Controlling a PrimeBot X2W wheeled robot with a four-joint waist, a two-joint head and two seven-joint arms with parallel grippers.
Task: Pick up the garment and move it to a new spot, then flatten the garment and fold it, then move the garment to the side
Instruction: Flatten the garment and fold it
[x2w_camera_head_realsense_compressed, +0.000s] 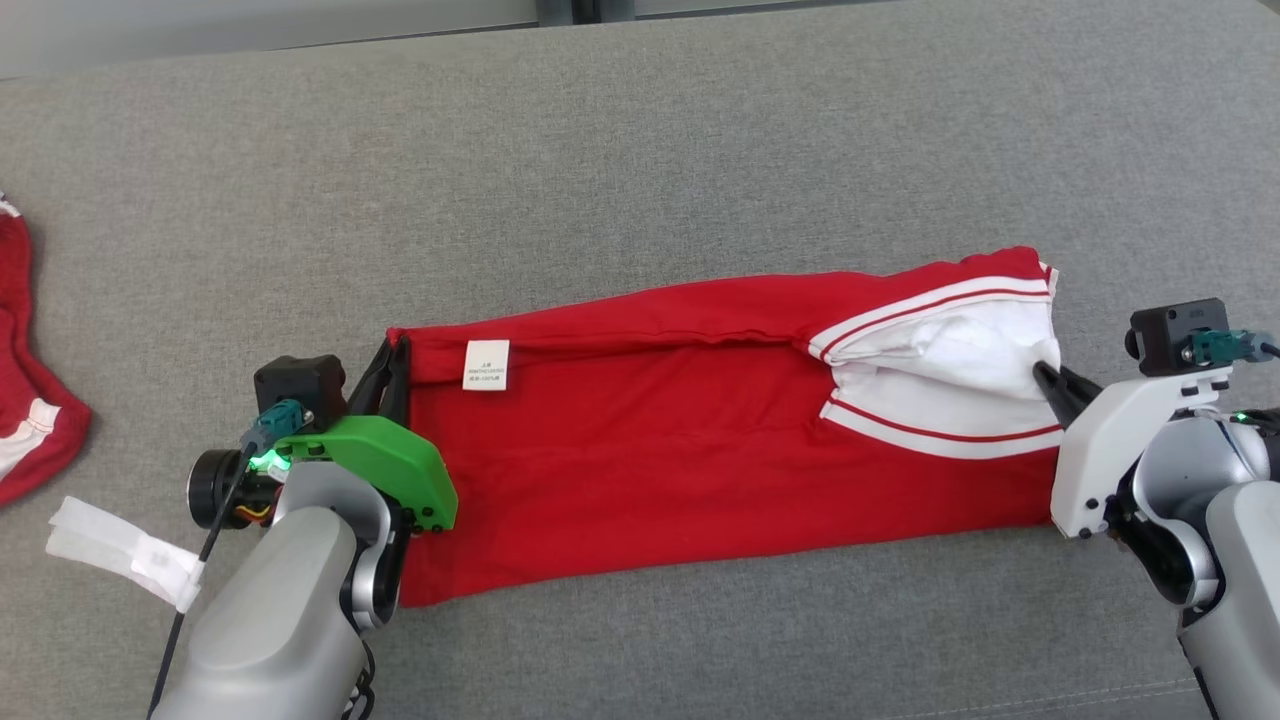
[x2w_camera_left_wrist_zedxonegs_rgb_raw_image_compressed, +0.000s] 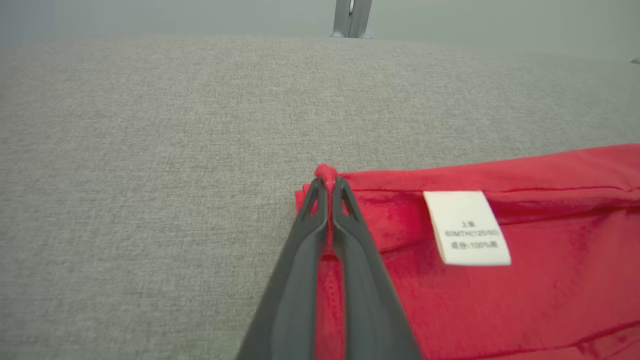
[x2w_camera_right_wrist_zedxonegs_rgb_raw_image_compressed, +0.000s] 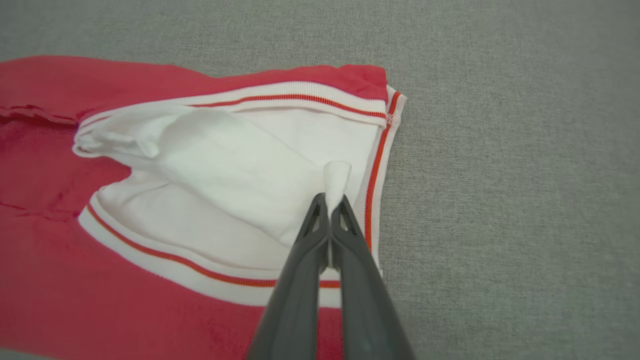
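Across the grey fabric surface (x2w_camera_head_realsense_compressed: 640, 150) the red garment (x2w_camera_head_realsense_compressed: 700, 450) lies stretched left to right. The left gripper (x2w_camera_head_realsense_compressed: 393, 362) has its fingers pinched shut on the far-left corner. The right gripper (x2w_camera_head_realsense_compressed: 1050, 382) has its fingers clamped on white cloth (x2w_camera_right_wrist_zedxonegs_rgb_raw_image_compressed: 240, 165) at the right end, probably so both ends can lift together for a fold.

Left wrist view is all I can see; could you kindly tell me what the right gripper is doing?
Observer: The right gripper is shut on the garment, pinching its white end.
Operator: Thanks. Is anything else on the grey surface?
Observer: A second red garment lies at the head view's left edge, apart from this one.
Operator: Anything more?
Observer: A white strip lies at the head view's lower left.
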